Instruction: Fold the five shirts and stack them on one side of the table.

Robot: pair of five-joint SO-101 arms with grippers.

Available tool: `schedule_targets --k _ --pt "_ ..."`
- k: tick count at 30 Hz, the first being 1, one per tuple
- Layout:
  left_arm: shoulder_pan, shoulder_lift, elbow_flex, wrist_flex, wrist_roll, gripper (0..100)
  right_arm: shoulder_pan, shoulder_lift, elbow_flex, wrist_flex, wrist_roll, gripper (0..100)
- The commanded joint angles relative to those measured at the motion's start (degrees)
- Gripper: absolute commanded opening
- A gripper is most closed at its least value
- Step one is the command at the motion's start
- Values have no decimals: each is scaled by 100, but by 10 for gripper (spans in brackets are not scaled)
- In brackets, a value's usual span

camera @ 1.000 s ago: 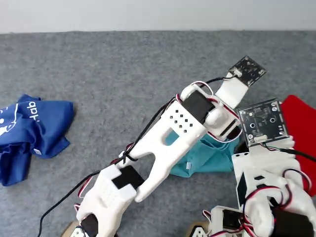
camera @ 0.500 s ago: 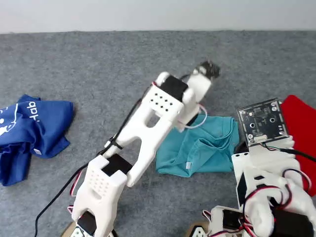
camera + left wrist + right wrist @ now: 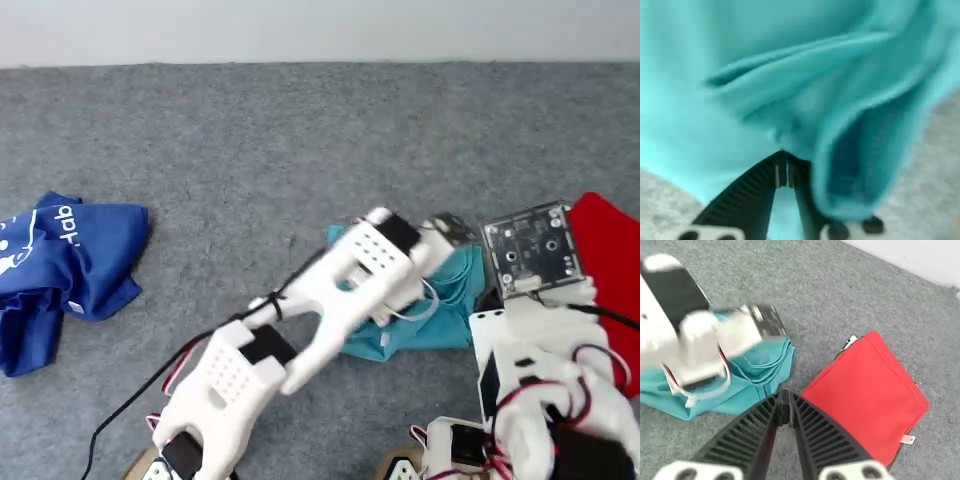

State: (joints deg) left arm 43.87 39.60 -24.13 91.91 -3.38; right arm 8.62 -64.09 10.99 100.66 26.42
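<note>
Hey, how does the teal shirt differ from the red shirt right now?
The teal shirt is bunched, with loose ridges and an open fold; the red shirt lies flat as a neat rectangle. The left gripper has its shut tips against the teal shirt, while no gripper touches the red shirt. Both rest on the grey table, side by side.

Left arm (image 3: 350, 270): white printed shell, grid of small holes on one link, black motor blocks, black cable (image 3: 165, 370) alongside. Right arm (image 3: 535, 340): white shell, red-white-black wires (image 3: 512, 392), dark circuit board (image 3: 530, 250). Left claw (image 3: 782, 170), right claw (image 3: 784, 409): black ribbed fingers (image 3: 747, 435), white bases.
</note>
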Motion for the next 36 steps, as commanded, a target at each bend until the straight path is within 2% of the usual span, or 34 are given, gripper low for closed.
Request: schedule_targets --k 1,7,12,17,26,36 --pt "536 -246 -479 343 -35 13 66 -198 -9 215 -35 10" --pt "1248 -273 -1015 835 -35 13 66 -382 -9 215 -35 10" --pt "1354 -308 -1270 853 -35 13 66 -400 -9 215 -26 10" --pt "1055 -782 -1279 853 -35 13 66 -400 -9 215 -35 10" --pt "-273 -914 -1288 826 -62 13 40 -400 -18 215 -44 10" --pt "-35 -273 -1235 853 -53 13 31 -347 97 215 -44 12"
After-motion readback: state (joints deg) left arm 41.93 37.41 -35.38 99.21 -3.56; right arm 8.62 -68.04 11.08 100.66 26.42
